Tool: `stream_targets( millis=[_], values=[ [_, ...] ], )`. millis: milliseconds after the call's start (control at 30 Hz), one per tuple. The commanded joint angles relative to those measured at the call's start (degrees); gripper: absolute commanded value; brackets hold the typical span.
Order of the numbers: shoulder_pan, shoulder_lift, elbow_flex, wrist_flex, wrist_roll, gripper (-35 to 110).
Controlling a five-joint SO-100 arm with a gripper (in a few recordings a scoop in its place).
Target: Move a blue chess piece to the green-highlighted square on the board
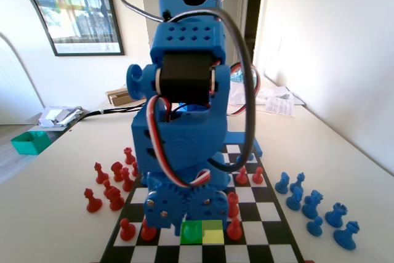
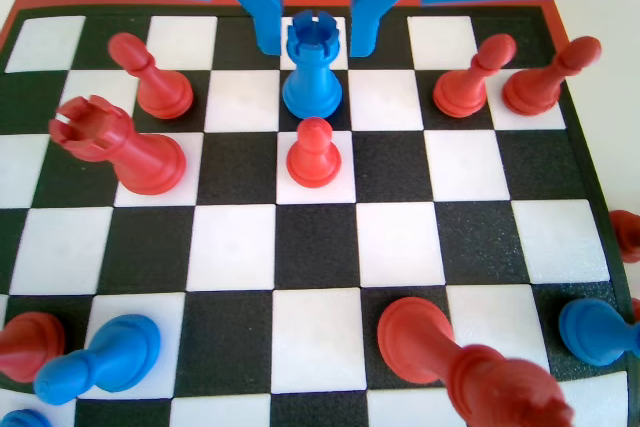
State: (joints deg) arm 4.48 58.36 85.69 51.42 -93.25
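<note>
Along the fixed view we see our gripper (image 1: 196, 210) low over the board (image 1: 271, 229), near edge, w/ a greenish piece on the green-highlighted square (image 1: 192, 233), yellow square (image 1: 213, 233) just right of it. On the wrist view, jaws are spread, straddling a blue crenellated-top piece (image 2: 312, 67), not visibly touching it; red pawn (image 2: 313, 152) stands directly below it in the picture. Blue pawn (image 2: 100, 359) stands bottom left.

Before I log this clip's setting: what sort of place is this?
Probably a room in a home or small office: a framed poster on the white wall, loose papers on the pale table, and a chessboard with pieces.
</note>
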Motion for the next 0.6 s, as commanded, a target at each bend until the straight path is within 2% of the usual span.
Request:
stream_targets(
  millis=[0, 567],
  values=[
    [0.53, 4.48, -0.79, 1.41, -0.79, 15],
    [1.58, 12.92, -13.18, 17.14, -1.85, 15]
  ],
)
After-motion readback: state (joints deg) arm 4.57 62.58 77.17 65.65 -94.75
